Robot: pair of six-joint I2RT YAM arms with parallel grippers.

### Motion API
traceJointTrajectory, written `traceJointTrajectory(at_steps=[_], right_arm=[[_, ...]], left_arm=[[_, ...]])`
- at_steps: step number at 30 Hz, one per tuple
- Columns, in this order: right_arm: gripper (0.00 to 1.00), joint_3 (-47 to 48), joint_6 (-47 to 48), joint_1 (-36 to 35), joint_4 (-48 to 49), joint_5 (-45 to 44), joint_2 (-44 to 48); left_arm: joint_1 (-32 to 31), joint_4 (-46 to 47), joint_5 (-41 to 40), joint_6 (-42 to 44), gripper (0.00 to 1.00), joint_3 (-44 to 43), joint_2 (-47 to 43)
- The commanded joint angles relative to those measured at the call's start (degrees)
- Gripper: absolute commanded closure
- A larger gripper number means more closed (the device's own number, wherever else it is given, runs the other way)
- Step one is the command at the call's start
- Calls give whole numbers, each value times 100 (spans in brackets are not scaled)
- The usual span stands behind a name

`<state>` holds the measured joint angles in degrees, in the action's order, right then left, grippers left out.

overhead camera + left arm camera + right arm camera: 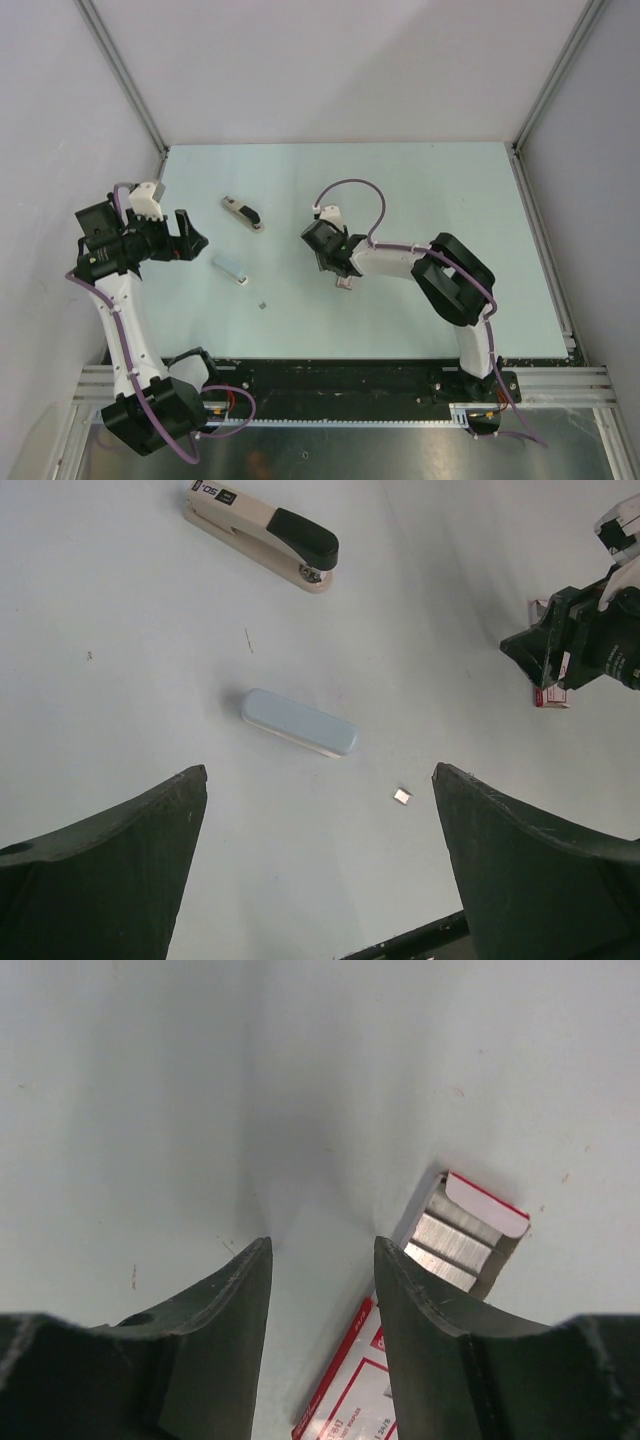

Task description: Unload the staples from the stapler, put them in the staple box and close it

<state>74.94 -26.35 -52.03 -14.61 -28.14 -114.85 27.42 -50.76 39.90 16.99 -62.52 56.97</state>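
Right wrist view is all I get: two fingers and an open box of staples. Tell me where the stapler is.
Observer: The stapler, beige with a black end, lies on the table well to the left of the right gripper, with nothing touching it.
Operator: Report the left gripper.
Observer: The left gripper is wide open and holds nothing; it stands left of the stapler.
Operator: List what else lies between the arms.
Observer: A pale blue oblong case and, nearer the arm bases, a small metal bit.
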Motion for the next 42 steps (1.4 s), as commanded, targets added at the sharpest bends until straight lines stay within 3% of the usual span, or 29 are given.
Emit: traceJointTrajectory(at_steps=[1, 7, 19, 42], right_arm=[[49, -20, 507, 166, 722, 432, 382], [49, 30, 800, 445, 996, 983, 284], [54, 34, 723, 737, 644, 883, 33], [64, -559, 516, 634, 44, -257, 513]], left_arm=[[40, -56, 238, 128, 1, 63, -130], [43, -65, 243, 124, 1, 44, -101], [37, -65, 292, 105, 1, -4, -68], [36, -205, 414, 200, 0, -57, -140]])
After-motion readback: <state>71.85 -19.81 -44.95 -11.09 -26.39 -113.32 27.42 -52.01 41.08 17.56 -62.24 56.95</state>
